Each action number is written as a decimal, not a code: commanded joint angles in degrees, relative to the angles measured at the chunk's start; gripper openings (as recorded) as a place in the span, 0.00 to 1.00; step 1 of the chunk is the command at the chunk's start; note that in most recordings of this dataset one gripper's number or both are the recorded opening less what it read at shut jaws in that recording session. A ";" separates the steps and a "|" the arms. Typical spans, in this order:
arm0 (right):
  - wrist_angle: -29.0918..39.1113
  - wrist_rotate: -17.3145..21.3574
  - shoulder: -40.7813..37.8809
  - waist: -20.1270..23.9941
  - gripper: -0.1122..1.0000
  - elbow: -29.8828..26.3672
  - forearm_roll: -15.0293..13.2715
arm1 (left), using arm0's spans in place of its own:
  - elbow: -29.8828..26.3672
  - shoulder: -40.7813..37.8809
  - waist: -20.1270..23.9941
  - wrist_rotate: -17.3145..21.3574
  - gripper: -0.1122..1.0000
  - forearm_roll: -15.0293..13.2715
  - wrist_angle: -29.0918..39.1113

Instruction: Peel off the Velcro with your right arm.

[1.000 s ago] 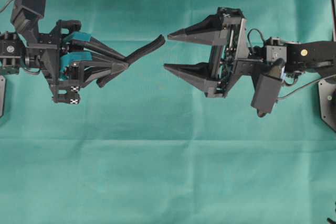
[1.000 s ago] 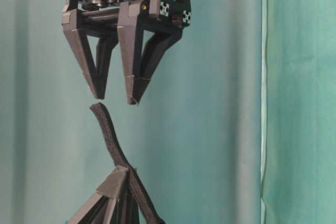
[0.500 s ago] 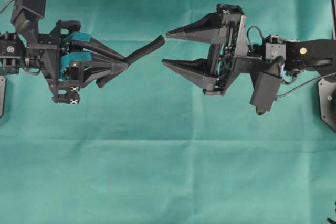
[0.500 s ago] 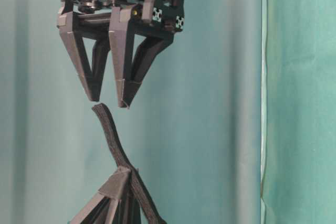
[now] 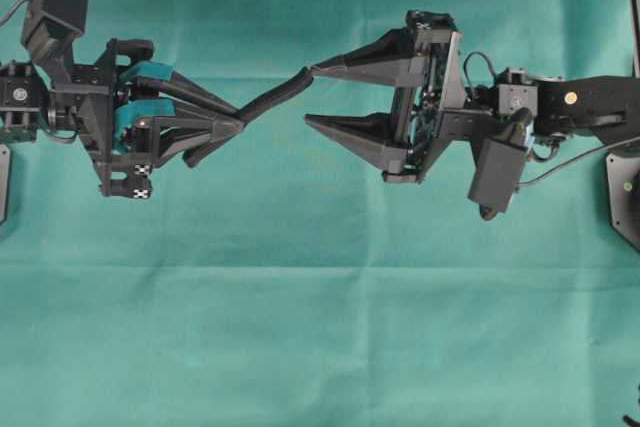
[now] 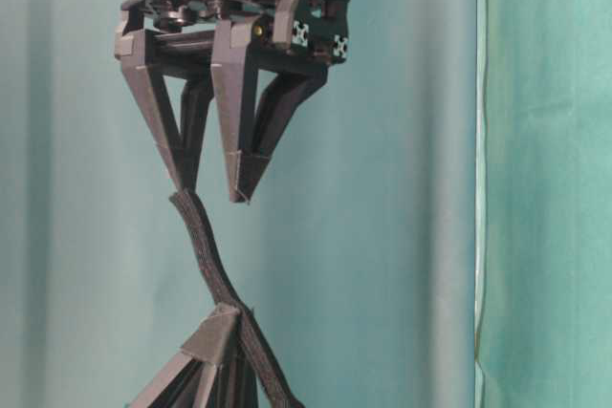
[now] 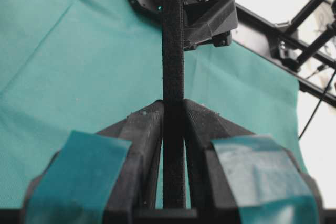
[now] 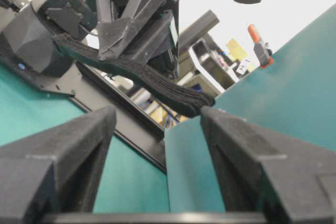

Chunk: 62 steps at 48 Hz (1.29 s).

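Above the cloth, the right end effector [image 5: 309, 95], half open, apparently touches the Velcro [image 5: 275, 99] tip.

You had a black Velcro [image 5: 270, 102] over a teal-green cloth [image 5: 320, 327], a left gripper [image 5: 236, 123] with teal parts and checker markers, and an all-black right gripper [image 5: 310, 95].

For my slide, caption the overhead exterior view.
Left gripper holds the Velcro aloft; open right gripper reaches its free end.
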<state>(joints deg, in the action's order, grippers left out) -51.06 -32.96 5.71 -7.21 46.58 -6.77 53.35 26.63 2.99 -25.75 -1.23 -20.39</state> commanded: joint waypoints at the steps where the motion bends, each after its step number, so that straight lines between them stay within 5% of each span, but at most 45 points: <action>1: -0.62 0.18 0.44 -0.18 0.33 -1.14 -0.09 | -0.70 0.62 0.18 0.09 0.19 -0.09 -0.53; 62: -1.85 0.26 0.62 -0.53 0.28 -0.44 -0.09 | -0.62 0.62 0.18 0.09 0.19 -0.09 -0.53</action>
<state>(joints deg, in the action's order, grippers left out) -52.29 -32.87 5.63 -7.47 46.58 -6.77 53.35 26.63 2.99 -25.75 -1.23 -20.39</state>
